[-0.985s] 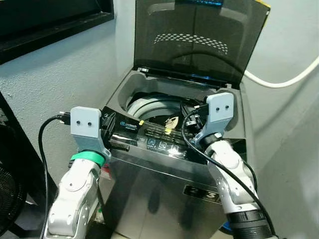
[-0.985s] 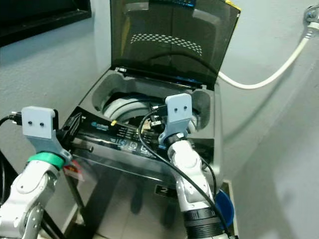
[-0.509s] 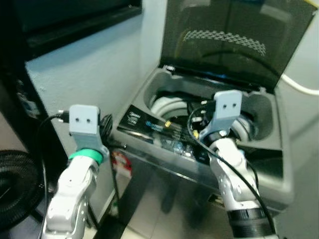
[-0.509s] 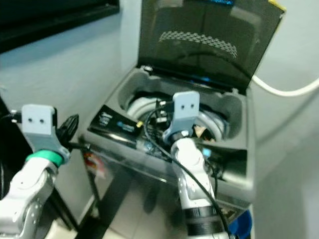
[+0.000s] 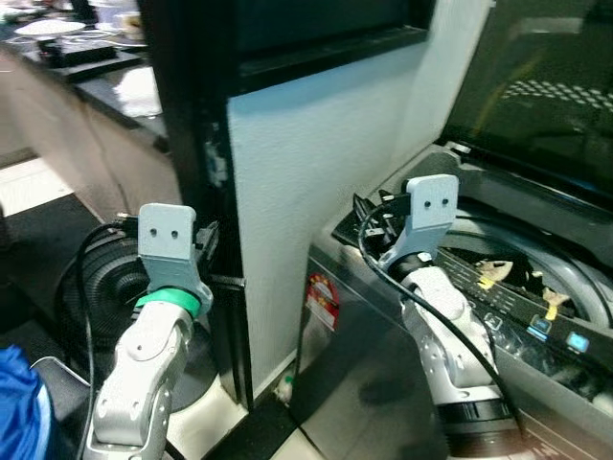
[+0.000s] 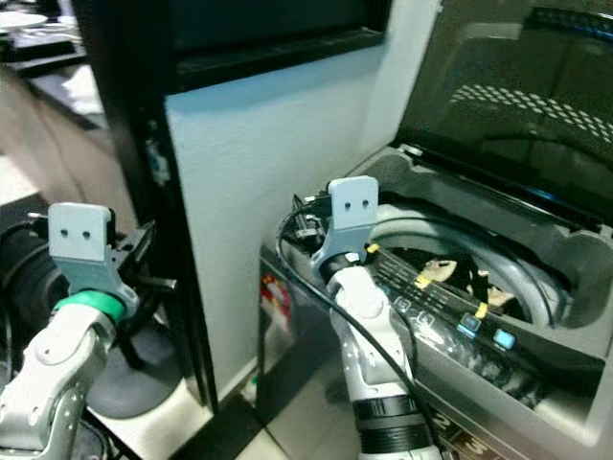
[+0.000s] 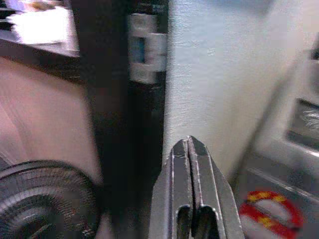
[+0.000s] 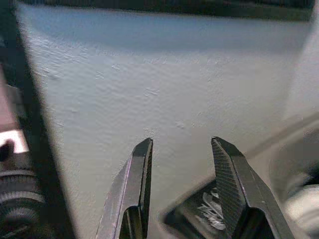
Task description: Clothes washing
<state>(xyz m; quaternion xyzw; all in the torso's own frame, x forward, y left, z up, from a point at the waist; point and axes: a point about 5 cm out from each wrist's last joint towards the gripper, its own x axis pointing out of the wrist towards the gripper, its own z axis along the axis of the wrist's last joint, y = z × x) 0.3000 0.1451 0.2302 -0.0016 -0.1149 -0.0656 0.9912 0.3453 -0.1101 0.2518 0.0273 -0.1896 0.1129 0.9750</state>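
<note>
nearest, the left gripper (image 7: pixel 191 149) had its two fingers pressed flat together with nothing between them, hanging in front of the dark door frame (image 5: pixel 196 144) on the left. the right gripper (image 8: pixel 182 169) stood with its fingers parted and empty, aimed at the pale wall (image 5: pixel 316 163), near the left corner of the washing machine (image 5: pixel 383 383).

judging from this, neither arm was lined up with the tub: a reach from here could knock the right gripper against the wall or the machine's corner, and the loose black cable (image 5: pixel 383 278) looping off the right wrist might catch on the control panel (image 5: pixel 536 321). the left arm sat close to the frame and could bump it on a turn.

farther right, the machine stood open, its dark lid (image 6: pixel 517 105) raised. inside the drum (image 6: pixel 460 273) lay something dark with pale bits, likely the laundry, but too blurred to name. the machine's right side was cut off, and a round black thing (image 5: pixel 96 278) low on the left, perhaps a fan, was half hidden behind the left arm.
</note>
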